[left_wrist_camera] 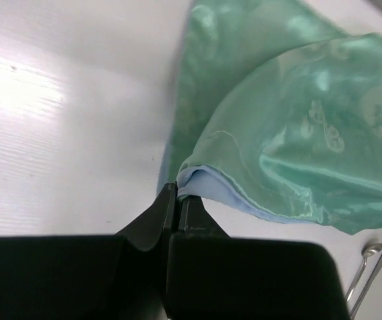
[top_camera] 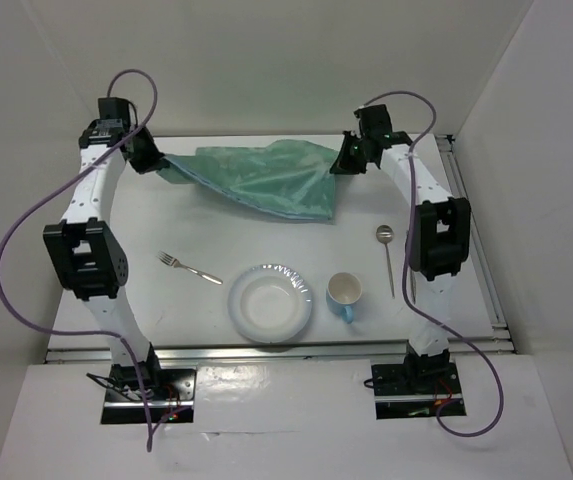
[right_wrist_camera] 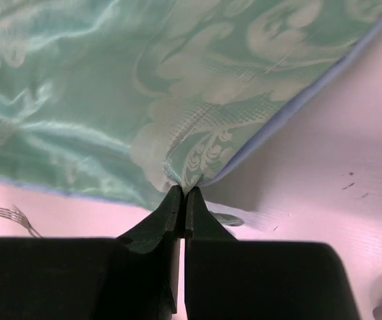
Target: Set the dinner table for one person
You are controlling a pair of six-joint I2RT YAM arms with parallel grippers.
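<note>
A green-teal cloth mat (top_camera: pixel 261 178) with a pale blue underside hangs stretched between my two grippers above the far part of the white dinner table (top_camera: pixel 166 215). My left gripper (top_camera: pixel 152 158) is shut on the mat's left corner (left_wrist_camera: pixel 197 179). My right gripper (top_camera: pixel 344 160) is shut on its right corner (right_wrist_camera: pixel 189 175). Nearer me stand a white plate (top_camera: pixel 271 302), a light blue cup (top_camera: pixel 344 294), a fork (top_camera: pixel 189 267) and a spoon (top_camera: pixel 387 256).
A metal rail (top_camera: pixel 276 347) runs along the table's near edge, and another runs down the right side (top_camera: pixel 476 240). White walls close in the back and both sides. Purple cables loop off both arms.
</note>
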